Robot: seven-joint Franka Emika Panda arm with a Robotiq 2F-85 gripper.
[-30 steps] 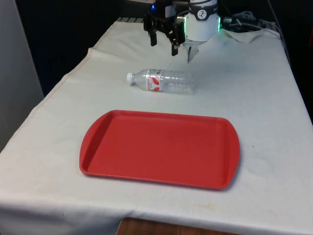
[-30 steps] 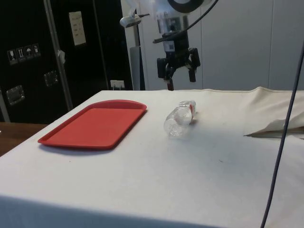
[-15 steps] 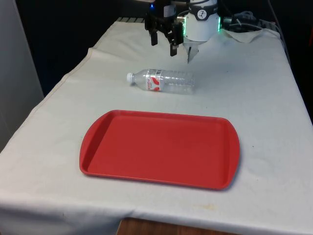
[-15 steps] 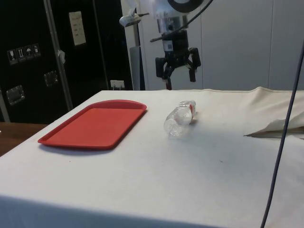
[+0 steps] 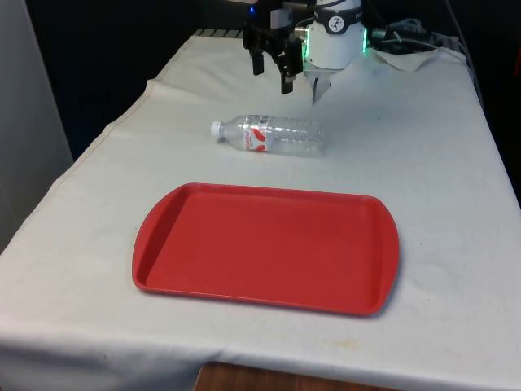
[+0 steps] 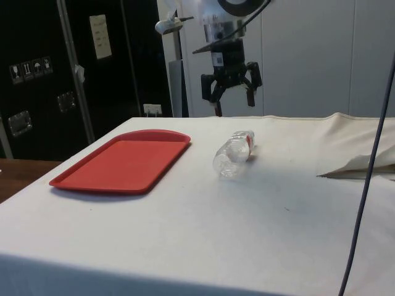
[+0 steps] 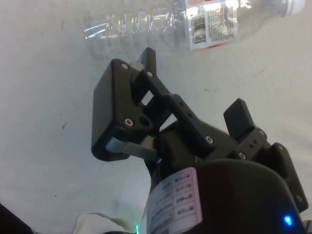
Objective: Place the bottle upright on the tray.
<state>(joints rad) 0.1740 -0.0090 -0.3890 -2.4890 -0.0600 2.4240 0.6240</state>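
Front view: a clear plastic bottle (image 5: 270, 134) lies on its side on the white-clothed surface (image 5: 423, 155), between the robot and a red tray (image 5: 266, 247). Its white cap points toward the front view's left, so its long axis runs crosswise, roughly parallel to the tray's long edge. The tray sits nearer the camera, a little apart from the bottle, with nothing on it.

The black gripper (image 5: 273, 68) hangs in the air above and behind the bottle, on the robot's side of it, touching nothing. Its jaws are spread apart and hold nothing (the side view shows the two fingers splayed, with a clear gap between them).

Seen from the wrist, the bottle (image 7: 195, 24) lies beyond the gripper (image 7: 192, 83), its red-and-white label facing the camera.

As a judgement: the task is barely begun. The coming move depends on bringing the jaws forward and down so they close across the bottle's narrow width, not along its length.
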